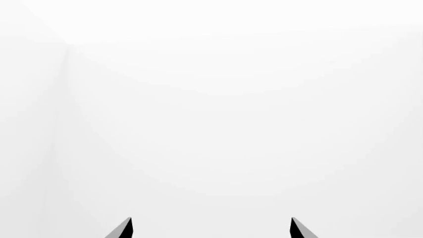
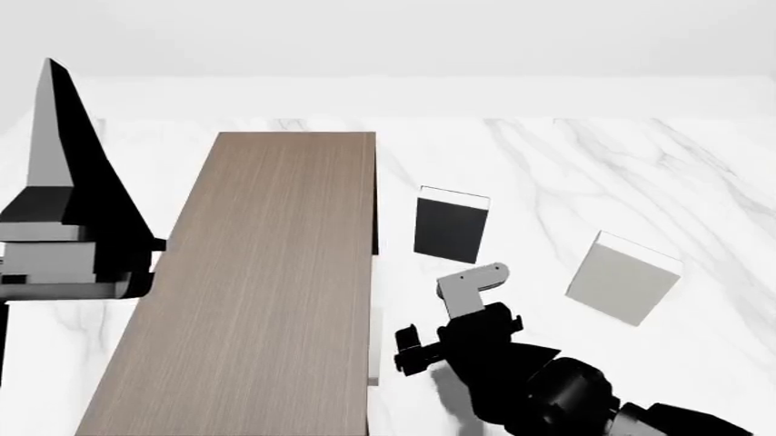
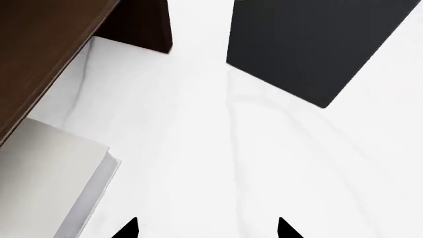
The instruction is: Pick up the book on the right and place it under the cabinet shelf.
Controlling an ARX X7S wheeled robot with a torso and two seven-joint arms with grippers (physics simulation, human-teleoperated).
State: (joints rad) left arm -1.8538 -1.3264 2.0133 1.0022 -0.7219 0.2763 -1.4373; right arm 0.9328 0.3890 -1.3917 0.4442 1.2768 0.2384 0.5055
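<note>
Your right end effector (image 3: 208, 228) gapes empty; the book (image 3: 53, 168) beside it looks part-tucked under the cabinet (image 3: 46, 44), so probably leave it there.

Black, rounded right arm (image 2: 533, 381) — grey wrist block (image 2: 471, 283), black-tipped pincer (image 3: 206, 229) fingers.

pale book (image 3: 56, 173) partly hidden under cabinet shelf (image 3: 49, 54), black book (image 3: 310, 44) cut off

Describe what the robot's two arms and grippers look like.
The right arm is built of chunky glossy black segments with a light grey block near the wrist. The left arm shows angular black and grey faceted shells. Both wrist views show pointed black fingertips, the left one's shaded grey. No cables or markings show.
</note>
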